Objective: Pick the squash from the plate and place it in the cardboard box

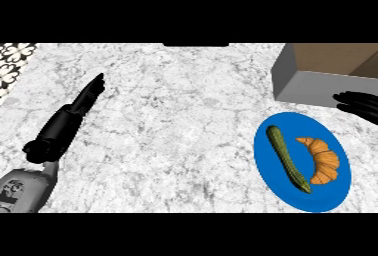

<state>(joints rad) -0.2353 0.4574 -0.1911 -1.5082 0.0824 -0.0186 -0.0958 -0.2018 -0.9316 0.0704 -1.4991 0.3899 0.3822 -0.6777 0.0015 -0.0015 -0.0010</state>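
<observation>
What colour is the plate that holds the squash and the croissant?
Blue. The plate shows it best in the head view, under the green squash and the orange croissant.

A long, slim green squash (288, 158) is lying flat and slantwise on the blue plate (325, 200), just beside a croissant. The open cardboard box (325, 70) is sitting upright just beyond the plate.

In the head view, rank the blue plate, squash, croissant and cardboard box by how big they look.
Largest to smallest as they appear:
1. Blue plate
2. Cardboard box, though the frame edge cuts it off, so it may really be bigger than the plate
3. Squash, long and thin
4. Croissant, shorter but fatter, so close to the squash
</observation>
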